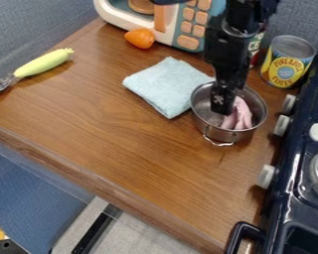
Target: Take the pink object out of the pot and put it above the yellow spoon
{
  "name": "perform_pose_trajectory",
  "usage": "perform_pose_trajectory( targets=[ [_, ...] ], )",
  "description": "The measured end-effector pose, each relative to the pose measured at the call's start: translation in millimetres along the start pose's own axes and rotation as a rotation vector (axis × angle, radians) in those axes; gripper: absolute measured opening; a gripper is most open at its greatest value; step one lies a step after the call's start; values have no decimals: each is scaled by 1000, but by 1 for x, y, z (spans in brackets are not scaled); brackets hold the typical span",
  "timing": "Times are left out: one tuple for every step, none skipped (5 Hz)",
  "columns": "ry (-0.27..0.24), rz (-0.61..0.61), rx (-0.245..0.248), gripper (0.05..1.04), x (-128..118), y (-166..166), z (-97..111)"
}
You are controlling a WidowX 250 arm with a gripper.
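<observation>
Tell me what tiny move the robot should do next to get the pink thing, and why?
I think the claw should shift a tiny bit away from the blue cloth, toward the pink thing. The claw hangs at the pot's opening, and most of the pink thing you can see is on its other side from the cloth.

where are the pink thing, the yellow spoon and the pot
pink object [239, 115]: camera view, its folded middle
yellow spoon [40, 64]: camera view, its yellow handle
pot [218, 134]: camera view, its outer wall
</observation>
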State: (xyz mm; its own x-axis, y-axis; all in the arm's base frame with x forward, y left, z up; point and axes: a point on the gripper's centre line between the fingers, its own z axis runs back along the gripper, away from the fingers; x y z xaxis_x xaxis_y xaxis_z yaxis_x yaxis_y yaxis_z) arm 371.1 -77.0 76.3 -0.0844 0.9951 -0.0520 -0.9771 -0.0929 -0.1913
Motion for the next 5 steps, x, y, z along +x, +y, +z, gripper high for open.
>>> perform_pose_trajectory(
  targets=[
    [6, -13, 19, 951, -4, -1, -9],
    [-10, 5, 17, 682, -9, 0, -12],
    [-13, 19, 16, 490, -9, 0, -13],
    [-20, 25, 17, 396, -9, -1, -12],
    [-22, 6, 28, 345, -8, 1, -12]
  ],
)
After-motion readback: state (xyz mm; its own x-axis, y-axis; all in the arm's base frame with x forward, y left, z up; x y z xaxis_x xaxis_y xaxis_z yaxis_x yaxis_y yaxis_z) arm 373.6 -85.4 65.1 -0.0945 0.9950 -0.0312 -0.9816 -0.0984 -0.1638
